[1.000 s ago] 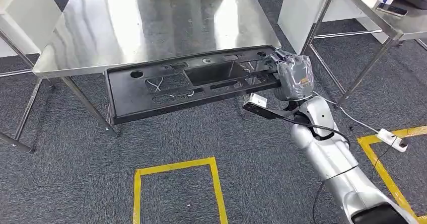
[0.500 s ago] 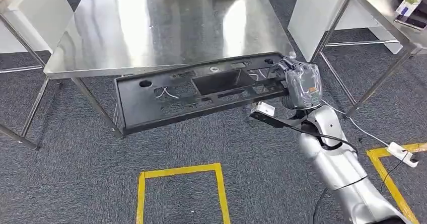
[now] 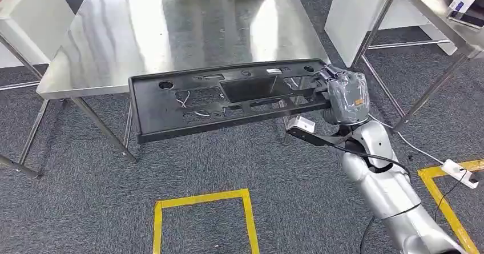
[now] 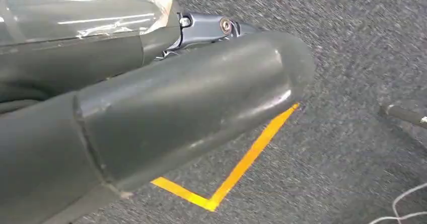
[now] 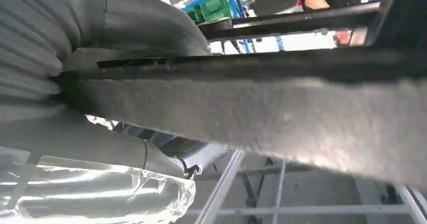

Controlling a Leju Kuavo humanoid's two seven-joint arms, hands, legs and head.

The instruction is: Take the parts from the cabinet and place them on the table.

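In the head view a stainless steel bench (image 3: 171, 31) stands on thin metal legs over grey carpet (image 3: 74, 208). Yellow tape (image 3: 200, 200) marks a rectangle on the floor near the robot, and more yellow tape (image 3: 442, 200) lies to the right beside a white power strip (image 3: 459, 172). A second steel bench (image 3: 434, 8) stands at the upper right. The right hand (image 3: 342, 97), wrapped in clear plastic, holds the right end of a long black panel (image 3: 222, 100). The panel is held roughly level, its long axis running left to right, its far edge over the near edge of the bench and most of it out over the carpet. Its face with cut-outs points up, and thin white wires on the floor show through them.

The left wrist view shows the left hand (image 4: 151, 113) over carpet and a corner of yellow tape; its thick grey thumb lies straight, and whether the fingers are spread or curled cannot be told.

The right wrist view shows the panel's fuzzy grey underside (image 5: 282, 118) crossing the picture, clamped at the hand (image 5: 75, 83).
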